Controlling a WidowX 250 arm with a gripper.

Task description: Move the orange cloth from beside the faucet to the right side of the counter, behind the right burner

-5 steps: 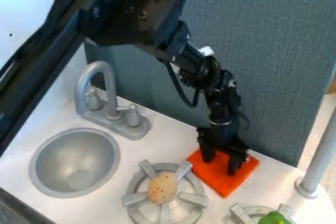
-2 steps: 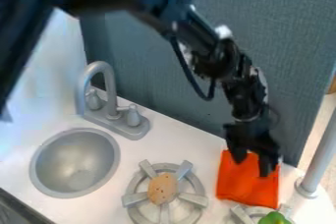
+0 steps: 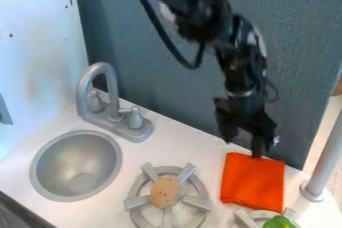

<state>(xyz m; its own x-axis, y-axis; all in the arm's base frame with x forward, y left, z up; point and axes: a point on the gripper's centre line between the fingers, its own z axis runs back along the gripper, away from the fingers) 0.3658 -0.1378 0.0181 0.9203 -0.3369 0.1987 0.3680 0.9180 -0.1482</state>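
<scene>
Right of center, gripper (image 3: 243,147) at upper edge of orange cloth (image 3: 252,182), fingers parted, gripping nothing; gap separates cloth from bottom-center burner (image 3: 137,203).

In the view there are one sink (image 3: 57,172) towards eight o'clock, one faucet (image 3: 85,92) with two handles (image 3: 135,119) near nine, and two burners (image 3: 198,202), at six and five. One speckled tan piece (image 3: 165,192) lies at six, one orange cloth (image 3: 252,184) and one green piece (image 3: 278,222) at five, and one grey post (image 3: 324,159) stands at four.
</scene>
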